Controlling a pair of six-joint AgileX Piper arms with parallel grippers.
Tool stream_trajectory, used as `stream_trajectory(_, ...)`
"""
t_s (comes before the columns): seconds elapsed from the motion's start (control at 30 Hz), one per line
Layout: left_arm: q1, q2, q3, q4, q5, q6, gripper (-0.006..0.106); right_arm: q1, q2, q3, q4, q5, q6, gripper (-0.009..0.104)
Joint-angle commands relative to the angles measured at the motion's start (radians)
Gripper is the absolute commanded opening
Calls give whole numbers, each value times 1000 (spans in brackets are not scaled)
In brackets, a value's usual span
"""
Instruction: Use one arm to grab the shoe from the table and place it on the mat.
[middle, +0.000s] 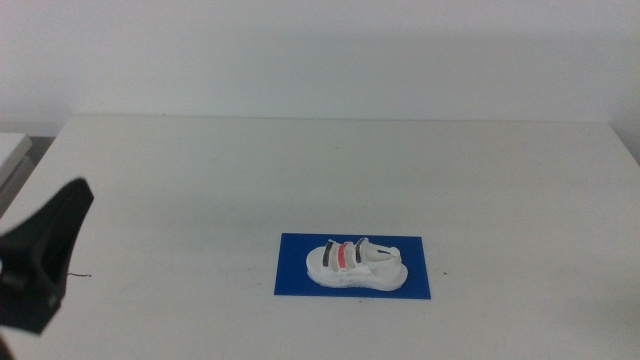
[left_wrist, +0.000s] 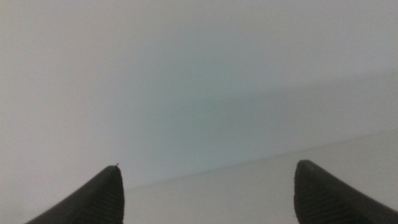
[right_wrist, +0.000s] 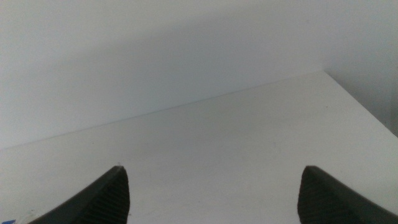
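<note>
The white shoe (middle: 356, 264) with dark, red and white straps lies on its sole on the blue mat (middle: 296, 282), at the front middle of the white table (middle: 320, 170). My left gripper (middle: 45, 255) shows as a dark shape at the picture's left edge, well away from the shoe. In the left wrist view its jaws (left_wrist: 208, 171) stand wide apart with nothing between them. My right gripper (right_wrist: 211, 171) is out of the middle view. In the right wrist view its jaws are wide apart and empty over bare table.
A pale object (middle: 10, 150) stands off the table's far left corner. A white wall rises behind the table's far edge. A small dark speck (middle: 88, 275) lies on the table near the left gripper.
</note>
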Motion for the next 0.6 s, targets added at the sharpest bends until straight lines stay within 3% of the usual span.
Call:
stream_trajectory(0.0, 12, -40, 74, -137, -126, 153, 94, 2, -5, 2, -7, -8, -4, 79)
stream_trajectory(0.07, 41, -133, 145, -175, -146, 176, 94, 2, -5, 2, -7, -8, -4, 79)
stream_trajectory(0.3, 160, -365, 278, -165, -53, 176, 94, 2, -5, 2, -7, -8, -4, 79)
stream_trajectory(0.57, 296, -406, 309, -167, 36, 177, 94, 2, -5, 2, -7, -8, -4, 79)
